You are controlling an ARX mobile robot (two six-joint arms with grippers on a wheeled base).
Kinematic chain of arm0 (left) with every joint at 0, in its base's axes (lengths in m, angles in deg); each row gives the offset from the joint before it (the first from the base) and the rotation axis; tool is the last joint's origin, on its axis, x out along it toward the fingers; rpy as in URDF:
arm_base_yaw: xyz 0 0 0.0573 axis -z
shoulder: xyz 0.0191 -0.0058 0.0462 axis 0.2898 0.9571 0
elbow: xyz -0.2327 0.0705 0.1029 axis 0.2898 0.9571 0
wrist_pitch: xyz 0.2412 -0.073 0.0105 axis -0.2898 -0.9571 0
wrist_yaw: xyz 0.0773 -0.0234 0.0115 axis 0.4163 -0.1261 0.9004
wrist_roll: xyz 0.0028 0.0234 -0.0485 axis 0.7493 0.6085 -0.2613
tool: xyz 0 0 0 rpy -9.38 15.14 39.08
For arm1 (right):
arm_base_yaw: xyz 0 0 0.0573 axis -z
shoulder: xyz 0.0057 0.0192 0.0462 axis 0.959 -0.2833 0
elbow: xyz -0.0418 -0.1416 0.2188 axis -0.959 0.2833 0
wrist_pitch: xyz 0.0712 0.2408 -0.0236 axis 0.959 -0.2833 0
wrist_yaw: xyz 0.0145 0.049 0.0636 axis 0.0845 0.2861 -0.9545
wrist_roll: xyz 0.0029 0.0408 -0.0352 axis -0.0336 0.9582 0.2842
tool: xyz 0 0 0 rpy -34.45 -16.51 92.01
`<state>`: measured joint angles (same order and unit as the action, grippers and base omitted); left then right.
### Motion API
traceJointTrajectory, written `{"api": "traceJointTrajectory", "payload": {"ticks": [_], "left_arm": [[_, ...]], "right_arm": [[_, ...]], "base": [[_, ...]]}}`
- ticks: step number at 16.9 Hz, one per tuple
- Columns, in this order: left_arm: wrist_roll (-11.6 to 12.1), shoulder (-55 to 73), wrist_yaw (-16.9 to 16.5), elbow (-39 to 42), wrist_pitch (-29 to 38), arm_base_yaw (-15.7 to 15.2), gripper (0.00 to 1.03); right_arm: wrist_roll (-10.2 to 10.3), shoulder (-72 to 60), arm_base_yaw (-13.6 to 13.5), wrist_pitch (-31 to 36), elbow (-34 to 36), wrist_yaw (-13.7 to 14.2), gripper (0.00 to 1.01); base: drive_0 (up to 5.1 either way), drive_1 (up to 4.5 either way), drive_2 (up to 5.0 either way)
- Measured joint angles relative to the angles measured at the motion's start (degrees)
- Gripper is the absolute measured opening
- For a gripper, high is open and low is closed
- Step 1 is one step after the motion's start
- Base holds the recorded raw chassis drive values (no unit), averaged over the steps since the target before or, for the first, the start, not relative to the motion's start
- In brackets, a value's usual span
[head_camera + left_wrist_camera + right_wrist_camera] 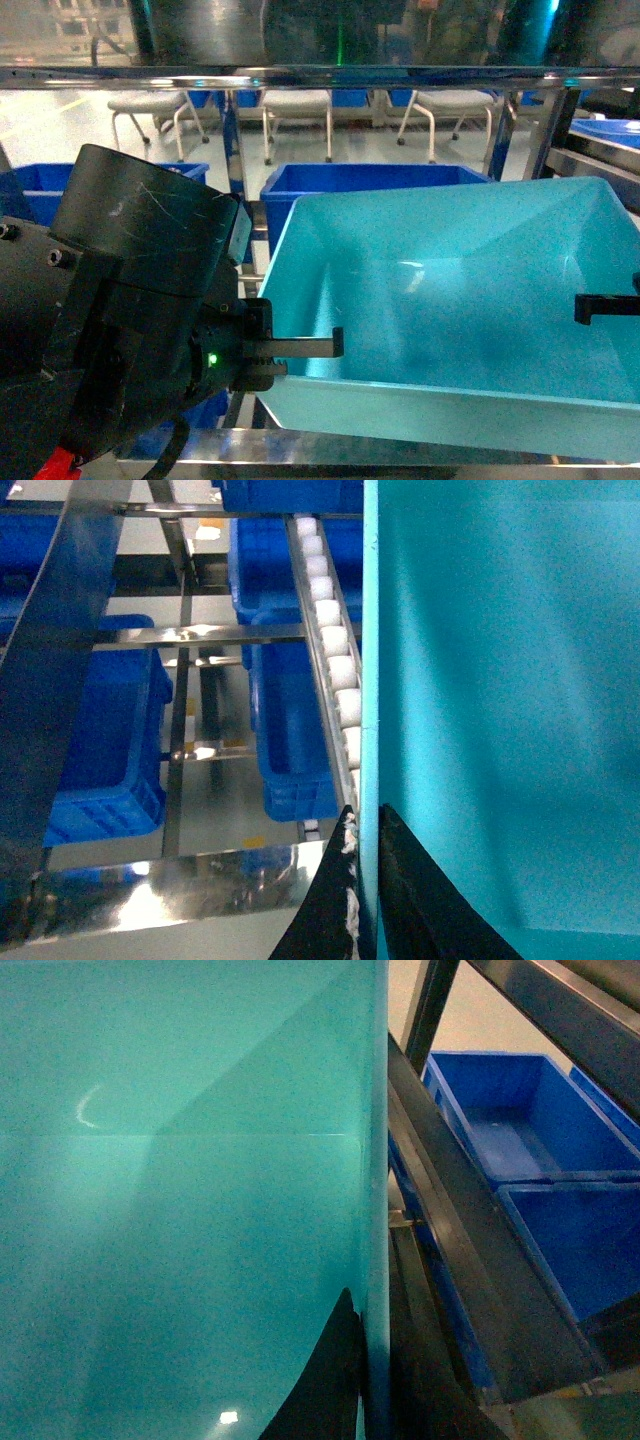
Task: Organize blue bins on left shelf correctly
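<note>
Looming at the lower left of the head view, the black housing of the left arm (130,320) fills the foreground, a small green light glowing on its side. From it the left pincer (300,347) reaches right to the near-left wall of the turquoise bin (450,290). In the left wrist view that pincer is clamped on the bin's wall (368,680), one dark finger (425,900) inside the tub and the other just outside the thin edge. At the right edge of the head view the right pincer (606,307) shows as a black finger inside the bin's right wall; the right wrist view shows it gripping that wall (376,1160) the same way, one finger (325,1390) inside and one outside.

The bin sits tilted within the steel-framed shelf (300,76), its near rim just above the front rail. A white roller track (330,650) runs just beside its left wall. Dark blue bins (370,185) rest on lower levels behind and below it, and white chairs (295,110) stand on the floor beyond.
</note>
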<state>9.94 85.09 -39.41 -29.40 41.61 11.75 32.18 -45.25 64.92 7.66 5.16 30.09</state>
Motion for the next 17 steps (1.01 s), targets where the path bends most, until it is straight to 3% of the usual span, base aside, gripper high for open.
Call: {"api": "traceJointTrajectory", "payload": {"ticks": [6, 10, 12, 14, 16, 17], "left_arm": [[0.02, 0.04, 0.0, -0.07, -0.07, 0.07, 0.02], [0.02, 4.37, 0.98, -0.72, -0.15, 0.07, 0.02], [0.46, 6.82, 0.7, -1.95, -0.15, -0.7, 0.02], [2.86, 8.44, 0.96, -4.26, -0.02, -1.92, 0.02], [4.76, 9.05, 1.7, -6.08, -1.09, -2.58, 0.02], [5.2, 9.05, 1.77, -6.08, -1.44, -2.58, 0.02]], "right_arm": [[0.13, 0.0, 0.11, -0.96, -0.02, -0.09, 0.02], [1.75, -3.96, 0.39, -1.4, -0.22, -4.61, 0.02], [2.43, -6.14, 0.28, -2.89, -1.42, -4.72, 0.02], [4.83, -8.26, -0.46, -4.26, -4.15, -5.25, 0.02], [7.52, -10.23, -0.33, -4.7, -5.53, -7.52, 0.02], [7.78, -10.27, -0.35, -4.72, -5.53, -7.56, 0.02]], "base": [[0.2, 0.16, 0.2], [0.0, 0.0, 0.0], [0.0, 0.0, 0.0], [0.0, 0.0, 0.0], [0.0, 0.0, 0.0], [0.0, 0.0, 0.0]]}}
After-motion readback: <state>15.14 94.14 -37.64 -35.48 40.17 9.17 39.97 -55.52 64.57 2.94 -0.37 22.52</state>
